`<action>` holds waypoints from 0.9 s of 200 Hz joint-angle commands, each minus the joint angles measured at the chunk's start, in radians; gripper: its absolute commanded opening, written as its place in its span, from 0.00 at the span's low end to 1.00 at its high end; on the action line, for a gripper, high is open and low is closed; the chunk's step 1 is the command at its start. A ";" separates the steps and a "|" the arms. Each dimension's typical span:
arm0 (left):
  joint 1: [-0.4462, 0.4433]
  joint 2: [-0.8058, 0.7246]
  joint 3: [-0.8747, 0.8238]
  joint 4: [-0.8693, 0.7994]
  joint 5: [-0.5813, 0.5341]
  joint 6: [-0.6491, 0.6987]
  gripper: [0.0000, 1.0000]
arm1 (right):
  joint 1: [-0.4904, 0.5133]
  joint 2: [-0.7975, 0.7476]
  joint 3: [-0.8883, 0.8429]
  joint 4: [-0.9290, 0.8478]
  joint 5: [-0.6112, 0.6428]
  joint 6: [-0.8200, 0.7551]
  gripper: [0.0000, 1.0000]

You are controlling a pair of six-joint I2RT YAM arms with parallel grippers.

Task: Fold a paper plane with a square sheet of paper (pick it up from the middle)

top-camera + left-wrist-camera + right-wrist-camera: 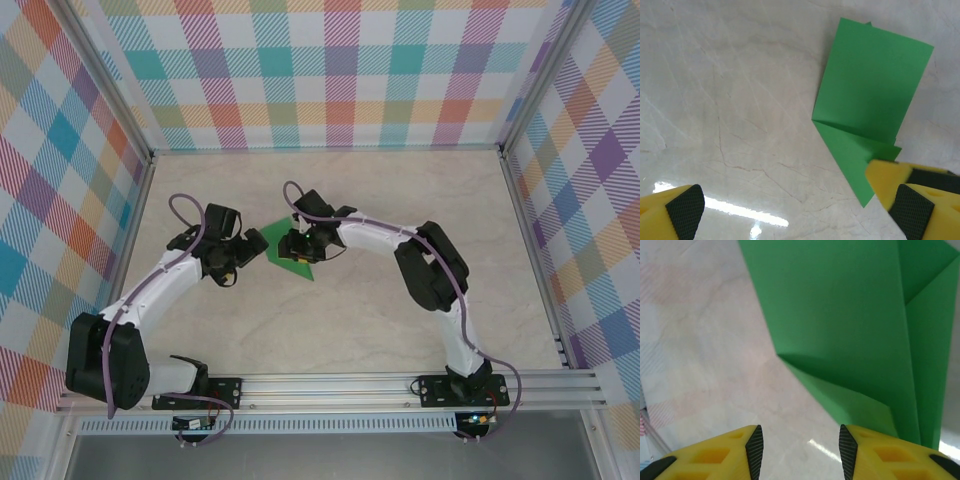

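From above, both arms bow inward over the table [330, 330], and the left gripper [243, 250] and right gripper [296, 246] flank the folded green paper [274, 243] at mid-table.

Left wrist view: the left gripper [795, 215] gapes wide and empty, with one finger [910, 205] of the right gripper over the paper near its lower tip.

Right wrist view: the right gripper [800, 445] has its jaws partway apart and grips nothing. The paper [840, 315] lies just ahead.
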 commanded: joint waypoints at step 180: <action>-0.011 0.010 -0.163 0.226 0.298 -0.071 1.00 | -0.047 -0.302 -0.340 0.031 -0.084 -0.081 0.47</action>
